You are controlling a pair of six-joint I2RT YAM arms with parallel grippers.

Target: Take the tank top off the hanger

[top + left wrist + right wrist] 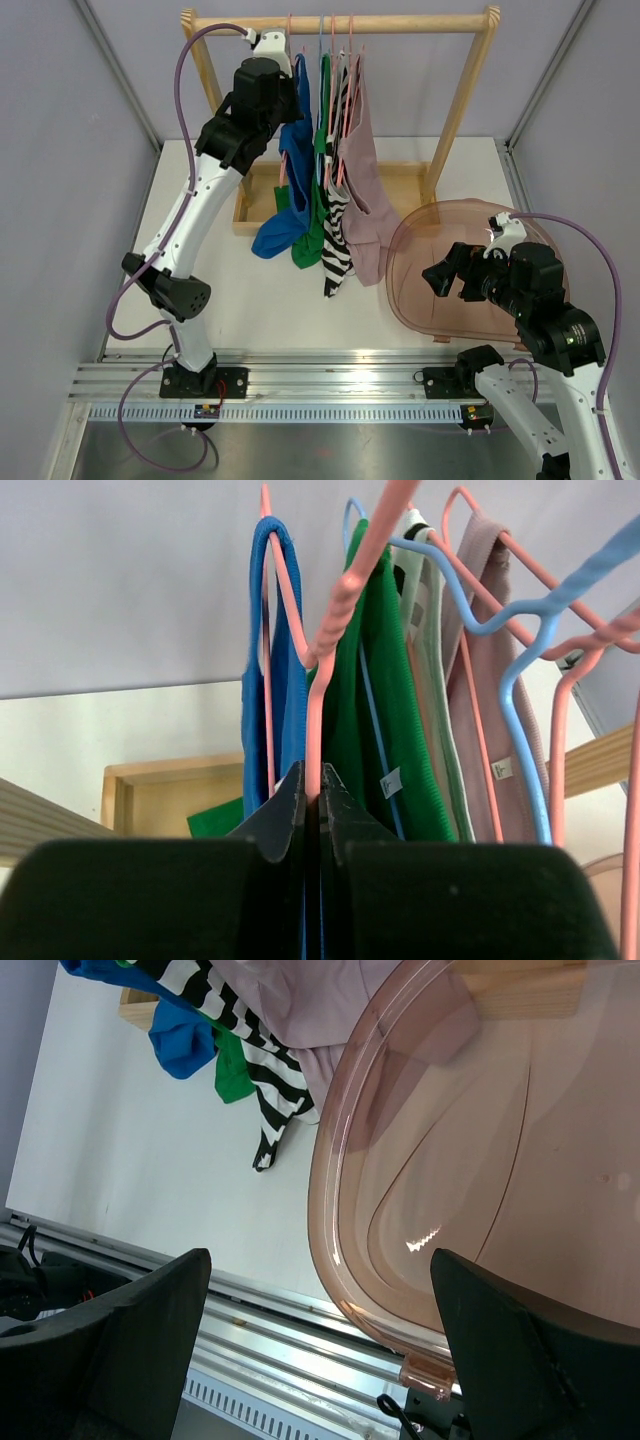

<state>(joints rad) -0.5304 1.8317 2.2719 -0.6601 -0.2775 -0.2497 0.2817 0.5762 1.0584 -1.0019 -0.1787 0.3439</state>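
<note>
Pinching the thin pink wire hanger (345,590), left gripper (312,785) (upper left, top view) has jaws pressed together on it, likely to steady it. Blue ribbed tank top (262,710) hangs from that hanger under the wooden rail (400,23), leftmost garment. Right gripper (455,282), lower right, sits spread wide over the translucent pink plastic basket (410,270), presumably free to pull fabric.

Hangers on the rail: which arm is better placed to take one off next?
Left. The left gripper is shut on a pink hanger at the rail; the right gripper hangs open over the pink tub.
</note>
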